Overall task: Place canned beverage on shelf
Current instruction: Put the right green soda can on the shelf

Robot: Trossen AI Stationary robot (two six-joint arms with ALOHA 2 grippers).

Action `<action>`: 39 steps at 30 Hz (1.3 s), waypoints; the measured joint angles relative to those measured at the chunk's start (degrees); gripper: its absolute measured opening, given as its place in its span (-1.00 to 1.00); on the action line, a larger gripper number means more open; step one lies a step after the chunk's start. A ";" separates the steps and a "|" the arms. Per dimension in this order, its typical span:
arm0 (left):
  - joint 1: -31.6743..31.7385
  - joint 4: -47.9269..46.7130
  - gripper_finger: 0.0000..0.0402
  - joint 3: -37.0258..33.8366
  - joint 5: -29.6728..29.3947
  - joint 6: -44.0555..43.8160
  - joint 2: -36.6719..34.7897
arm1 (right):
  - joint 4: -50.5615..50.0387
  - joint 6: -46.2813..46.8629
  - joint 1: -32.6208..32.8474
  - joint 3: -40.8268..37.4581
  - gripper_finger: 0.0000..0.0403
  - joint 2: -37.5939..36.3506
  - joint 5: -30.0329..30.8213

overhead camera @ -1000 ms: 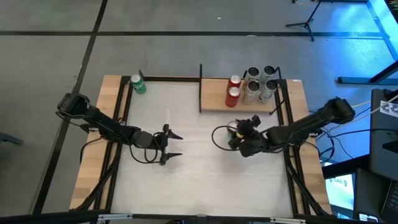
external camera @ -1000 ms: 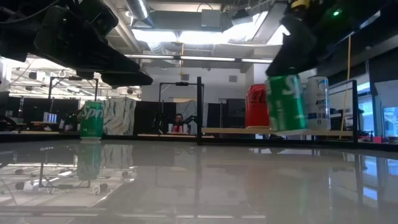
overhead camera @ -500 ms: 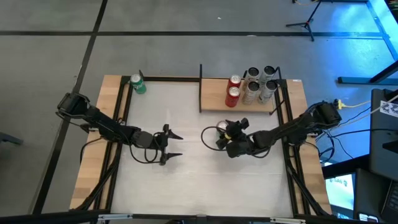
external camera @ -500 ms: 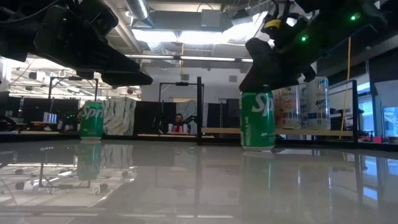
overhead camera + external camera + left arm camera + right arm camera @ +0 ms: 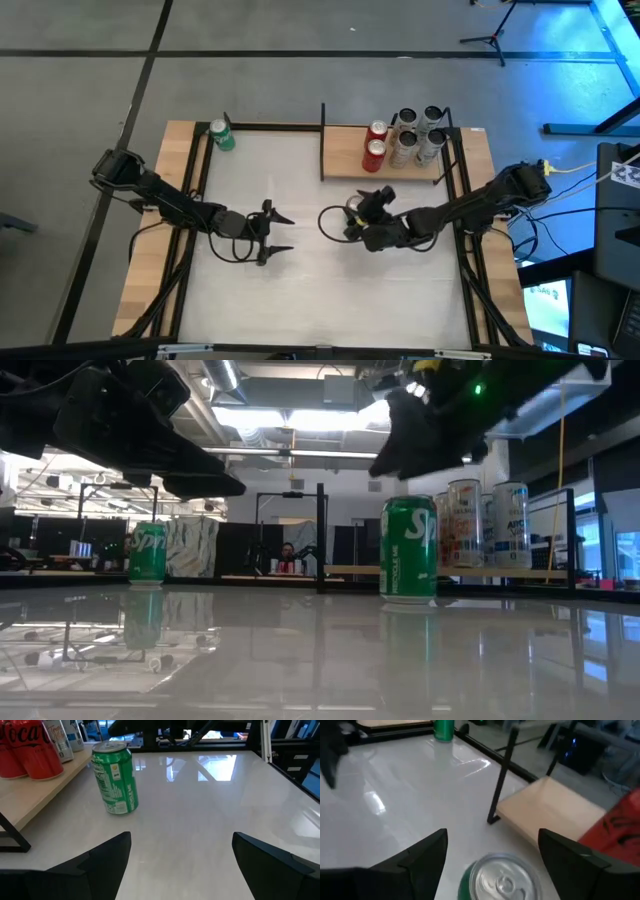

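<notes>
A green can (image 5: 408, 550) stands upright on its base on the white tabletop, in front of the shelf; it also shows in the left wrist view (image 5: 115, 777) and the high view (image 5: 354, 207). My right gripper (image 5: 492, 834) is open just above the can's silver top (image 5: 502, 879), one finger on either side, touching nothing; in the low view it (image 5: 420, 435) hangs clear of the can. My left gripper (image 5: 290, 235) is open and empty at mid-table. The shelf (image 5: 345, 165), a pale wooden board, lies at the far right.
Two red cans (image 5: 375, 146) and several pale cans (image 5: 418, 135) stand on the shelf. A second green can (image 5: 221, 135) stands at the far left corner. A black upright (image 5: 322, 140) marks the shelf's left end. Bare tabletop (image 5: 300, 300) lies toward the near edge.
My right gripper has carried the green can, lifted and tilted, toward the table's left, set it upright on the tabletop, opened and risen clear. The can now stands free on its base.
</notes>
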 joint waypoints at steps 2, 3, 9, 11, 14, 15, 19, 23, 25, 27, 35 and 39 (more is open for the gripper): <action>-0.02 0.31 0.68 0.00 0.00 -0.40 0.00 | -2.80 -1.57 0.71 1.50 0.51 -1.49 -0.57; 0.00 0.54 0.68 0.00 -0.01 -1.08 0.00 | -5.23 -1.70 1.12 2.20 0.50 -2.36 -0.57; 0.17 1.03 0.68 1.17 -0.43 -4.44 0.14 | -25.59 7.06 6.38 3.52 0.43 -7.89 -0.90; 0.17 1.13 0.68 2.73 -0.42 -5.14 1.08 | -33.25 13.05 7.80 3.49 0.42 -8.25 -0.36; 0.17 1.12 0.68 6.18 0.07 -4.98 4.58 | -39.26 21.30 9.32 1.01 0.41 -8.25 0.78; 0.20 1.14 0.68 7.49 0.09 -4.44 6.20 | -39.35 23.11 9.31 -0.41 0.41 -8.24 0.97; 1.21 0.97 0.68 14.15 0.03 -2.79 14.72 | -36.09 27.73 9.13 -7.05 0.41 -8.19 1.61; 3.56 0.58 0.68 21.17 -0.01 -3.29 22.05 | -29.87 28.25 8.04 -13.39 0.41 -8.17 3.60; 5.23 0.75 0.68 24.24 0.72 -4.46 25.02 | -26.59 28.03 7.02 -15.37 0.41 -8.17 4.39; 6.71 0.37 0.68 26.37 1.29 -5.75 27.59 | -23.38 26.36 6.04 -17.12 0.41 -8.05 5.00; 10.85 0.28 0.68 31.08 1.60 -10.26 33.94 | -7.75 10.38 1.74 -20.74 0.41 -7.91 4.76; 12.61 0.32 0.68 31.01 -0.50 -11.56 34.25 | -2.95 4.22 1.17 -20.79 0.41 -7.91 3.56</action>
